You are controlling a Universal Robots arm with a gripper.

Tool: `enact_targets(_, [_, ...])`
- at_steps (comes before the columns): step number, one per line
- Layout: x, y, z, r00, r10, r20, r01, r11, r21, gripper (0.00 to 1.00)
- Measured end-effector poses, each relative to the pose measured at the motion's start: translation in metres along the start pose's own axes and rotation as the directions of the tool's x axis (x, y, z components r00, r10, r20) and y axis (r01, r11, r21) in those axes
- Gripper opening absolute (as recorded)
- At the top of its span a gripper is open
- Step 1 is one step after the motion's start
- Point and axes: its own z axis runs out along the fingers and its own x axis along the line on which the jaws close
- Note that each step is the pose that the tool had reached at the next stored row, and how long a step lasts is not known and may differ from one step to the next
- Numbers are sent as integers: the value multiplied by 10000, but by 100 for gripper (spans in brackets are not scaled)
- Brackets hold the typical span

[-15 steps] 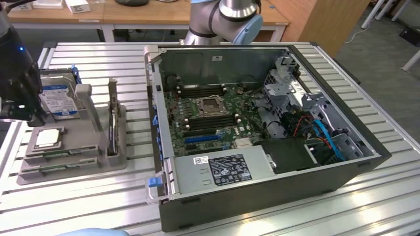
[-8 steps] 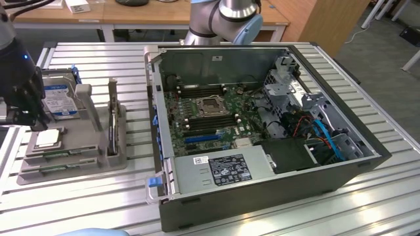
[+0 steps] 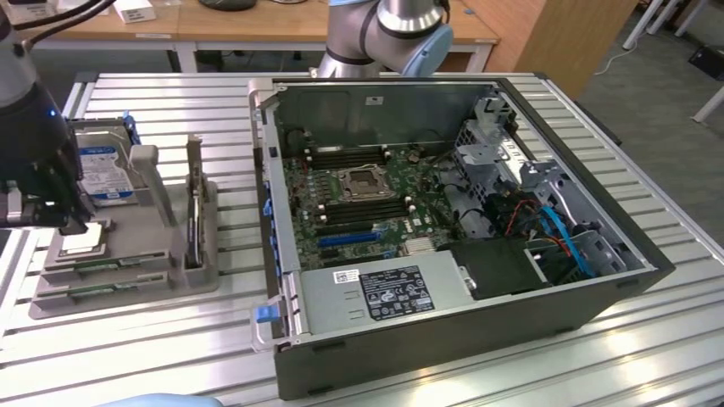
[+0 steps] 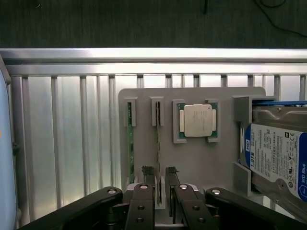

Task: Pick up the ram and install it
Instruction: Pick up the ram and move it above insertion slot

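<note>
Pincer point(image 4: 160, 172), jaws apart, straddles the ram point(image 4: 157, 134); one end hidden behind it.

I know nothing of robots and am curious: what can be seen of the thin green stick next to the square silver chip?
The long, thin green circuit-board stick stands on edge in a slot of the grey plastic holder, seen edge-on, so little of its face shows. One end sits in a grey bracket; the other lies between the gripper's dark fingers, which stand apart on either side.
</note>
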Motion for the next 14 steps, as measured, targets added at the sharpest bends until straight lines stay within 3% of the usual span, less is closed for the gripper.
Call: enact_targets(14, [58,-7,242,9994,-345,-9,345,9994,-11,24])
